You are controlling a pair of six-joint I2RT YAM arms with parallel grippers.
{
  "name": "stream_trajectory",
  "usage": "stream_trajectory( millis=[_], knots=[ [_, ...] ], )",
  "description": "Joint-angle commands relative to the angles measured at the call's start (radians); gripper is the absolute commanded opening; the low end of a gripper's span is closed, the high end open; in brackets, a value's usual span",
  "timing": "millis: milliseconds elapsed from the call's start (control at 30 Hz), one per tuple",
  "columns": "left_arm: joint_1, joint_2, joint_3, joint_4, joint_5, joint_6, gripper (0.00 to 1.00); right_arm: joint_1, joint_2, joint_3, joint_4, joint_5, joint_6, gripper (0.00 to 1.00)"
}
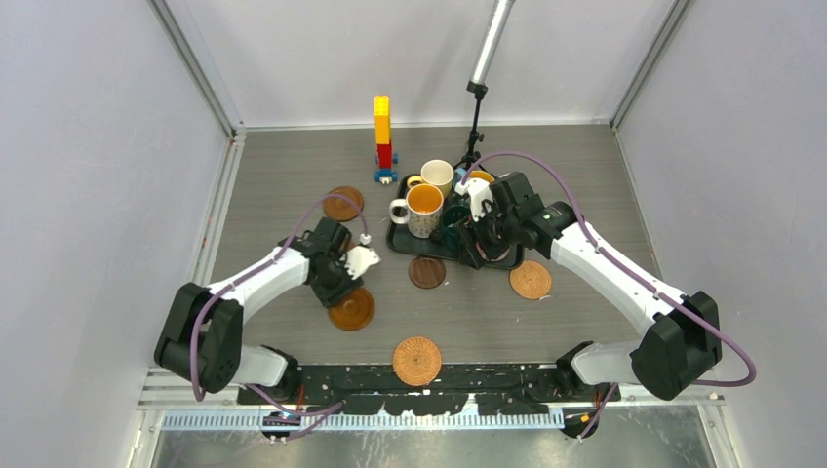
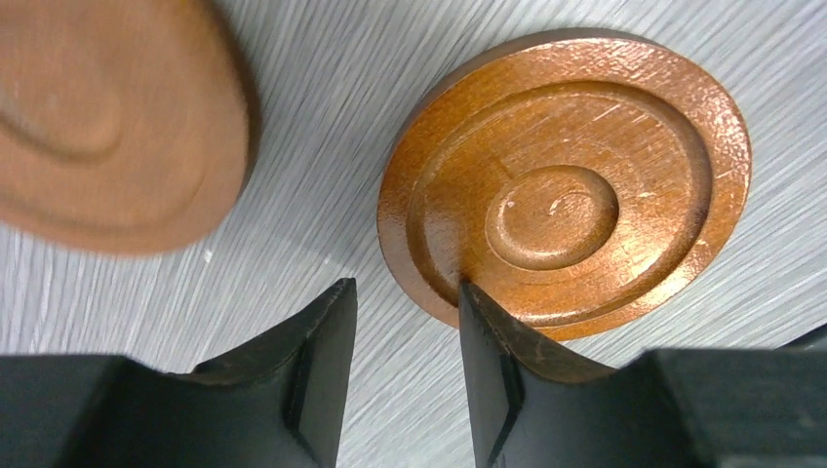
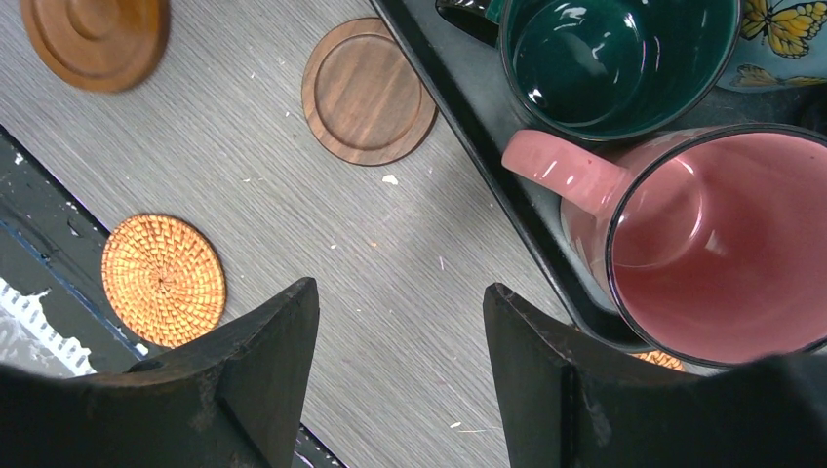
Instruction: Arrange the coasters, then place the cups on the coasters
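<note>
In the left wrist view my left gripper (image 2: 405, 288) stands narrowly open astride the edge of a glossy brown wood coaster (image 2: 566, 205). Its right fingertip (image 2: 478, 312) lies on the rim, and the left one rests on bare table just clear of it. A second wood coaster (image 2: 98, 117) shows blurred beside it. From above, my left gripper (image 1: 339, 285) overlaps a wood coaster (image 1: 353, 310); another (image 1: 342, 203) lies farther back. A dark coaster (image 1: 426, 272) and two woven coasters (image 1: 530, 280) (image 1: 416, 361) lie flat. My right gripper (image 3: 400, 292) is open over the table beside the pink cup (image 3: 722, 244) and teal cup (image 3: 614, 58).
The black tray (image 1: 400, 244) holds the cups, among them a patterned white one (image 1: 421, 210) and a cream one (image 1: 436, 175). A toy brick tower (image 1: 382, 136) and a lamp stand (image 1: 476, 117) stand behind it. Enclosure walls close in the table on three sides.
</note>
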Motion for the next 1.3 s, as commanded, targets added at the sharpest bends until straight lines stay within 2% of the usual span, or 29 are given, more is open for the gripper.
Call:
stream_trajectory(
  millis=[0, 233, 400, 667, 833, 1000, 1167, 1267],
  knots=[
    [0.115, -0.069, -0.019, -0.079, -0.021, 0.129, 0.46, -0.005, -0.017, 0.007, 0.017, -0.018, -0.008, 0.67],
    [0.121, -0.18, 0.029, -0.104, 0.132, 0.068, 0.66, -0.004, 0.002, 0.02, 0.016, -0.039, 0.0, 0.68],
    [0.069, -0.123, 0.023, -0.024, 0.116, 0.0, 0.7, -0.005, 0.015, 0.025, 0.026, -0.037, -0.003, 0.68],
    [0.055, -0.017, -0.017, 0.095, 0.017, 0.003, 0.69, -0.005, 0.035, 0.054, 0.007, -0.04, -0.011, 0.68],
    [0.063, -0.001, -0.039, 0.048, -0.039, 0.078, 0.53, -0.004, 0.04, 0.061, 0.002, -0.033, -0.019, 0.68],
    [0.202, -0.062, -0.1, -0.023, -0.051, 0.212, 0.46, -0.004, 0.038, 0.059, 0.0, -0.023, -0.031, 0.68],
    [0.465, -0.092, -0.129, -0.014, -0.049, 0.425, 0.46, -0.004, 0.037, 0.054, -0.001, -0.019, -0.034, 0.68],
    [0.607, -0.007, -0.051, 0.014, -0.028, 0.448, 0.46, -0.004, 0.042, 0.056, -0.001, -0.019, -0.033, 0.68]
  ],
)
